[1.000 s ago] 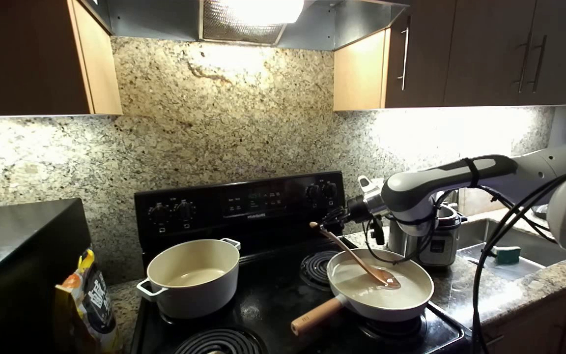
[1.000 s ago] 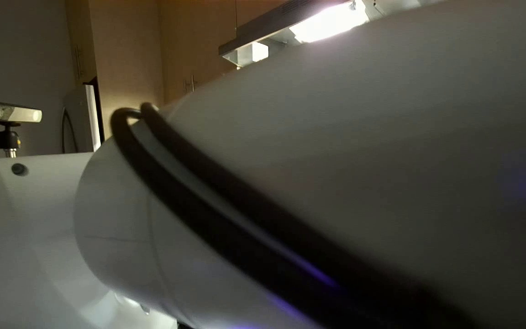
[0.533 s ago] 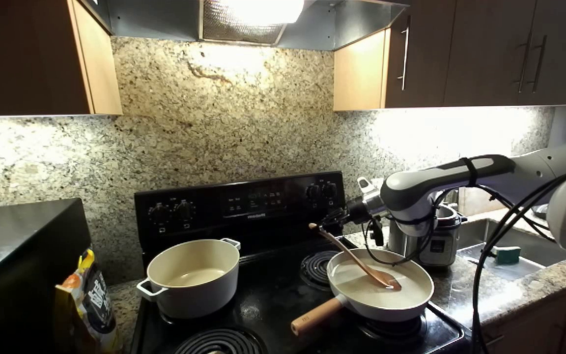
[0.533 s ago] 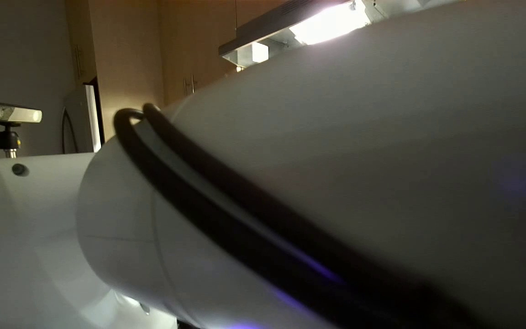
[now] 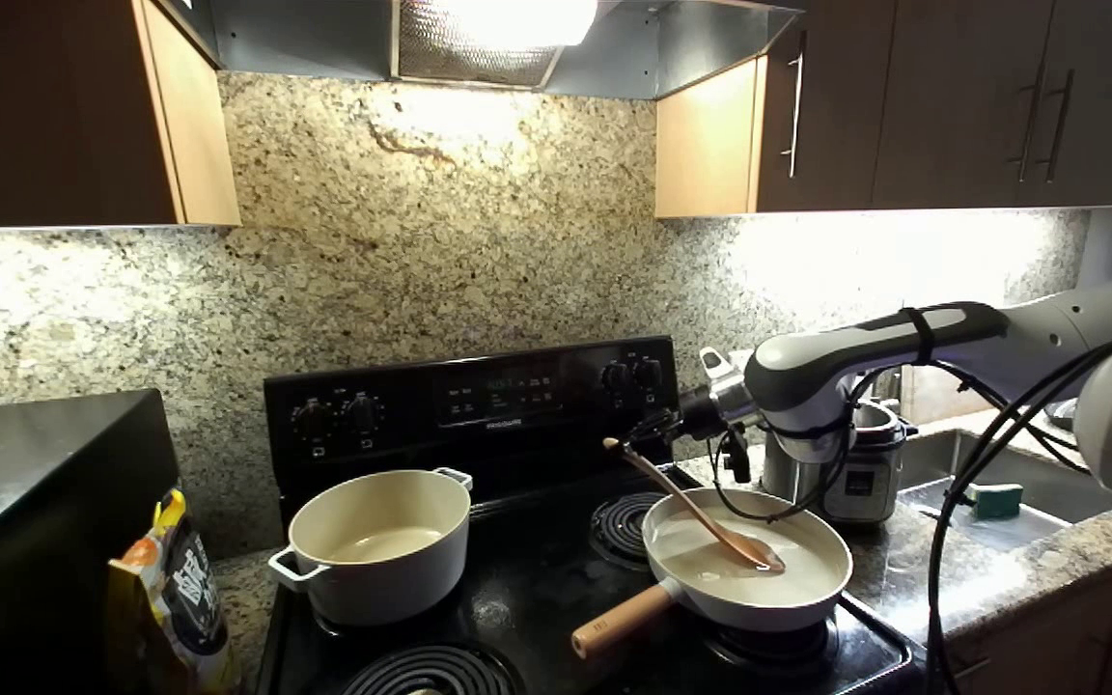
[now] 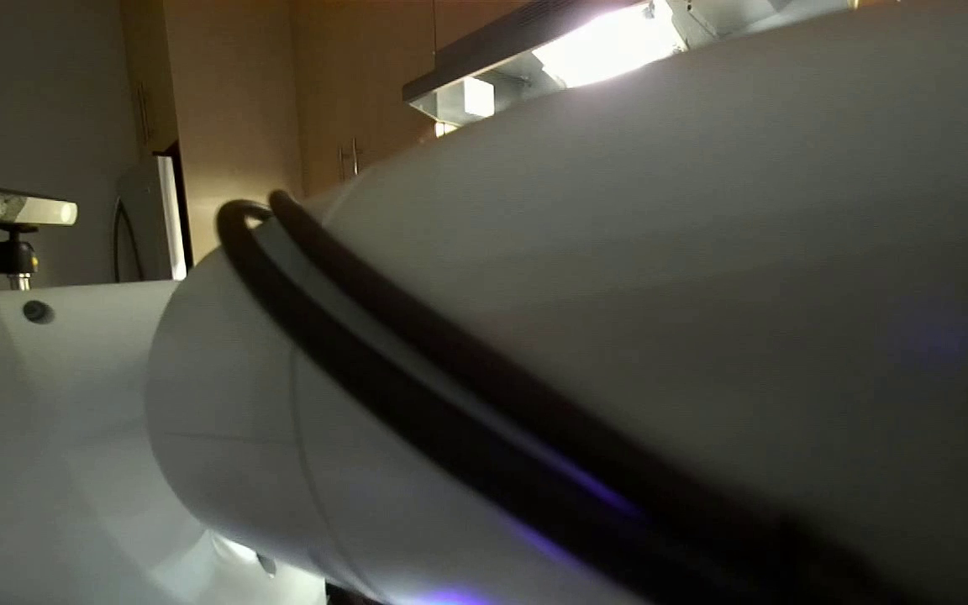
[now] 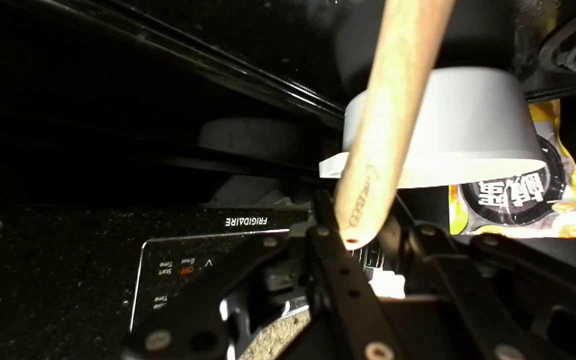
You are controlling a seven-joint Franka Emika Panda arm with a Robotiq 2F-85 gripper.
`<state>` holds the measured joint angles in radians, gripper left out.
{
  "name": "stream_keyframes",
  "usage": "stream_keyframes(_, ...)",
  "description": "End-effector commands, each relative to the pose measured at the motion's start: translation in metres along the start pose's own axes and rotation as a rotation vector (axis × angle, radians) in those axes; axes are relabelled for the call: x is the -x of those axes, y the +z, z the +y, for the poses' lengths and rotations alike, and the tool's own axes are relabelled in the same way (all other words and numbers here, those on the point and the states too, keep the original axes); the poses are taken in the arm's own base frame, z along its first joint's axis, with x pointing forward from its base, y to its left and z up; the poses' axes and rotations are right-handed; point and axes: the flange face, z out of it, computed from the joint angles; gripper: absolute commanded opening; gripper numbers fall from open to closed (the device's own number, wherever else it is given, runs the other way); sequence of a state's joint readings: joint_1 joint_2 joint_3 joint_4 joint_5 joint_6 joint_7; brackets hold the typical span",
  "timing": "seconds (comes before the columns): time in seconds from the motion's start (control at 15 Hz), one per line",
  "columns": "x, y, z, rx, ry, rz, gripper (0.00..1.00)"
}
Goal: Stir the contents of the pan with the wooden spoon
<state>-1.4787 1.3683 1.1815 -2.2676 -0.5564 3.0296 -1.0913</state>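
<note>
your robotiq gripper (image 7: 363, 215) pinches the wooden spoon (image 7: 390, 117) high on its handle, clear of the cream-white frying pan (image 5: 759, 618) — probably so the spoon's bowl (image 5: 751, 551), inside that pan, can sweep the pale contents (image 5: 802, 560).

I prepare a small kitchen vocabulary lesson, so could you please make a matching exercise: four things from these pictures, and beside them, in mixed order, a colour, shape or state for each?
Things:
1. wooden spoon
2. pan
3. cream pot
4. printed bag

Descriptions:
A. deep, with two small handles
B. tilted, held by the gripper
C. yellow, black and white
D. shallow, with one thick wooden handle

Right pairs: 1-B, 2-D, 3-A, 4-C.
</note>
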Motion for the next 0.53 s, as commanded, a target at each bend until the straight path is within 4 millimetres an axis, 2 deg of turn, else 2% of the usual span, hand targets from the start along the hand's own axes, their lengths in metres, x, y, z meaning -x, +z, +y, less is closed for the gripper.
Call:
stream_keyframes(0.0,-0.012,0.006,-0.008,-0.039,-0.003,0.033,0.11)
stream_keyframes(0.2,-0.017,0.011,-0.014,-0.044,-0.006,0.035,0.11)
stream_keyframes(0.47,-0.030,0.017,-0.010,-0.040,-0.016,0.043,0.11)
